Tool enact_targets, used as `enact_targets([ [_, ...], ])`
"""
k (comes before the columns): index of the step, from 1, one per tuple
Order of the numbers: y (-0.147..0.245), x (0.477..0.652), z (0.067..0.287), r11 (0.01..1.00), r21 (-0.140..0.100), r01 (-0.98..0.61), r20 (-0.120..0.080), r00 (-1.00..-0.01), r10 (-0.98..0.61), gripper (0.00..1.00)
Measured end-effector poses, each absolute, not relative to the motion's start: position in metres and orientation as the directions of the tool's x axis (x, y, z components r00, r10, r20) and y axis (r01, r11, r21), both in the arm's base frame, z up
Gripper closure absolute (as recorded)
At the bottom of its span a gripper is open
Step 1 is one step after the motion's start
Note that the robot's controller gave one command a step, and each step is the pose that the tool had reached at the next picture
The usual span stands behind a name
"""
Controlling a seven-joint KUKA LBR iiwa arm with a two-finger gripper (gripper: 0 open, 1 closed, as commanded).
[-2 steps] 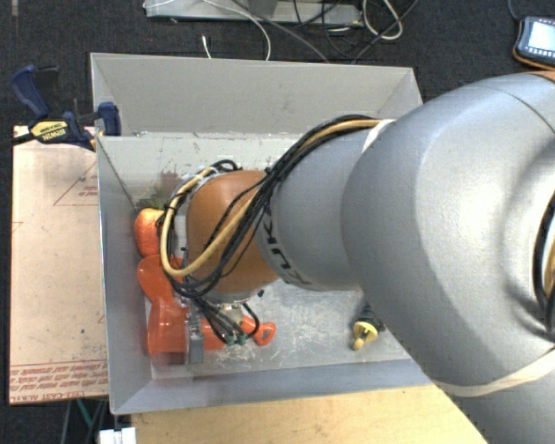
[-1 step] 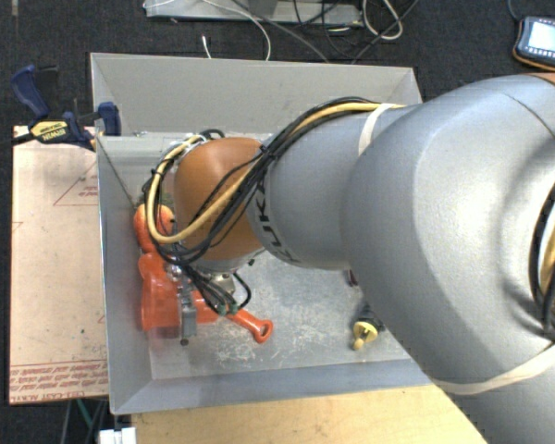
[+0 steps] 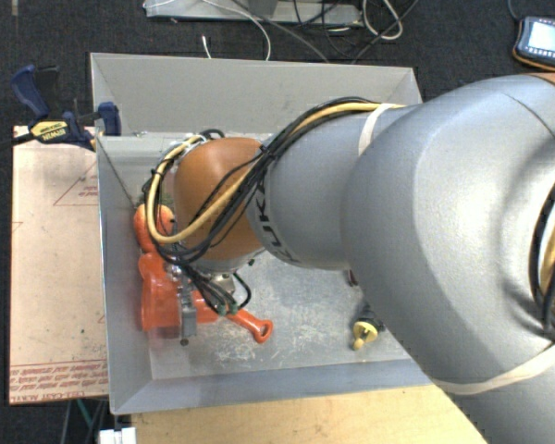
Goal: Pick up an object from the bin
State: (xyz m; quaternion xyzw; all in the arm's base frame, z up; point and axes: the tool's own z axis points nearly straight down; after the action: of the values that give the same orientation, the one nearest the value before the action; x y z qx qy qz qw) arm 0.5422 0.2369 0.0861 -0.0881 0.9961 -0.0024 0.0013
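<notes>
Claw (image 3: 184, 326) sits low in the near-left corner of the grey metal bin (image 3: 259, 377), directly over a blocky bright-orange plastic toy (image 3: 154, 302) lying against the left wall. Whether it is apart, together or clamped cannot be told.

Grey bin (image 3: 296, 326), floor speckled white, and there's a bright orange plastic thing (image 3: 153, 302) plus a small yellow-and-black piece (image 3: 363, 333). The arm (image 3: 425, 202) is grey, its wrist cover (image 3: 217, 188) orange-brown, cables (image 3: 291, 126) black and yellow.
</notes>
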Motion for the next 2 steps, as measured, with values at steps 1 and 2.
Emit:
enact_targets([
  [1, 0.236, 0.541, 0.074, 0.870, -0.012, -0.493, -0.003, -0.870, -0.493, 1.00],
  [2, 0.238, 0.537, 0.152, 0.949, -0.004, -0.314, 0.000, -0.949, -0.314, 1.00],
])
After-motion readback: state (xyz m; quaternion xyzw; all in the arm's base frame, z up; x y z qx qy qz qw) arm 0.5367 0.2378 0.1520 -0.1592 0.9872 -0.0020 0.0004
